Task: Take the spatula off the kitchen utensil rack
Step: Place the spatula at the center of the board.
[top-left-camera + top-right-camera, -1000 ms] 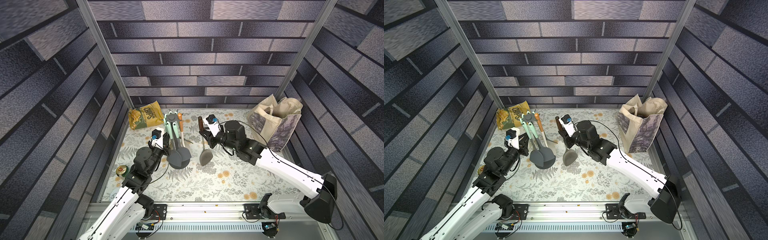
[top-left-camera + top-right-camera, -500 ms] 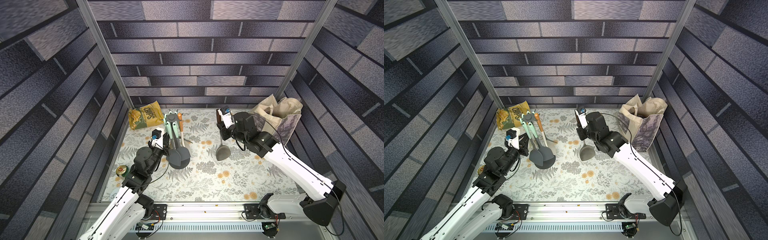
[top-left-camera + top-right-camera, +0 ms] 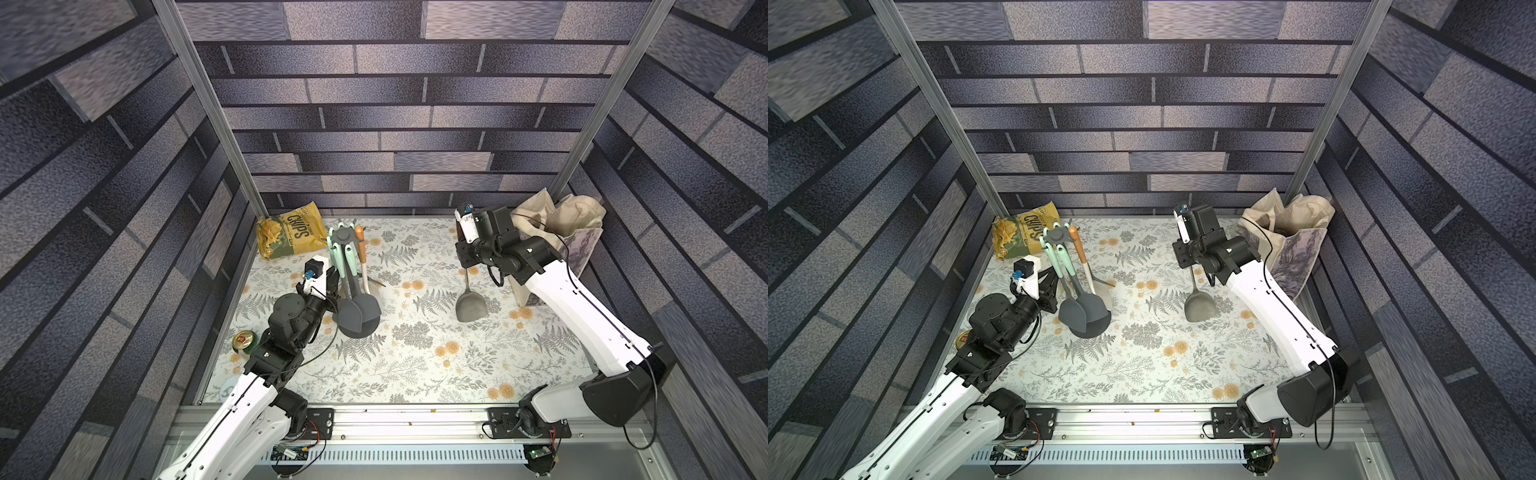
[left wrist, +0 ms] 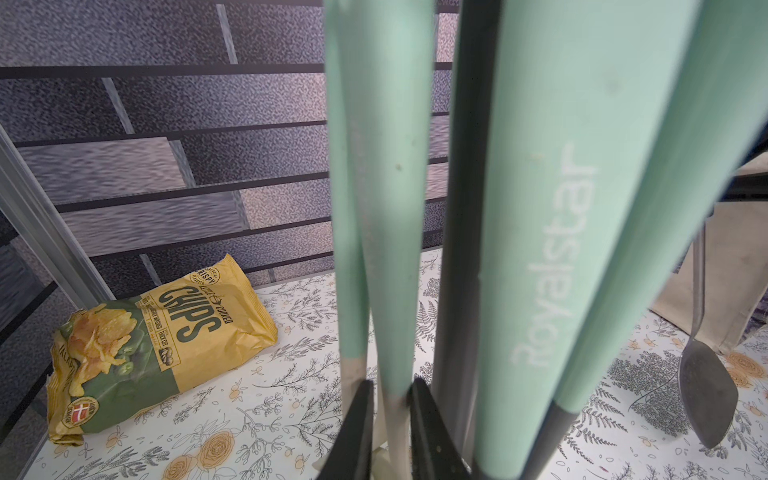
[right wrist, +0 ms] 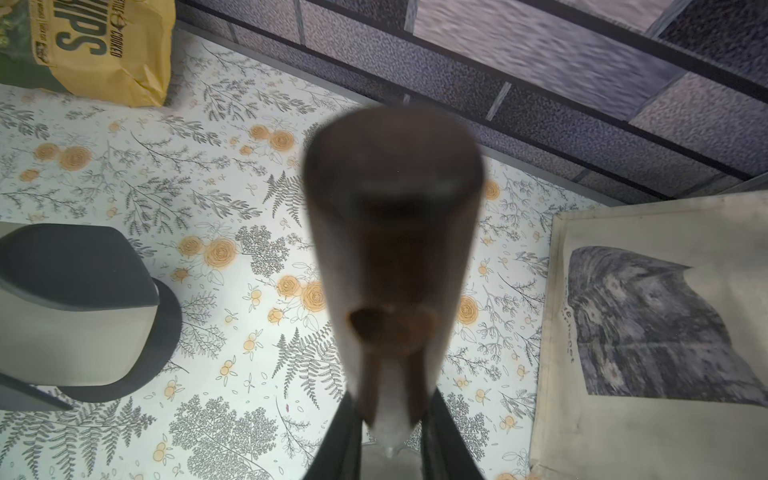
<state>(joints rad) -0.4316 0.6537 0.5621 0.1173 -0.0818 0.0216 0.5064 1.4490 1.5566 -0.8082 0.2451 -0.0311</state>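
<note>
In a top view the right claw (image 3: 467, 259) is clamped on the spatula (image 3: 471, 305), which dangles beneath it, well clear of the kitchen utensil rack (image 3: 344, 237). Left wrist: the left claw (image 4: 390, 392) pinches a mint utensil (image 4: 395, 208); the neighbouring handle (image 4: 548, 257) reads "Royalstar", the bag (image 4: 166, 328) "CHIPS". Right wrist: held by its handle, the spatula might swing into the tote (image 5: 648, 332) beside the claw.
</note>
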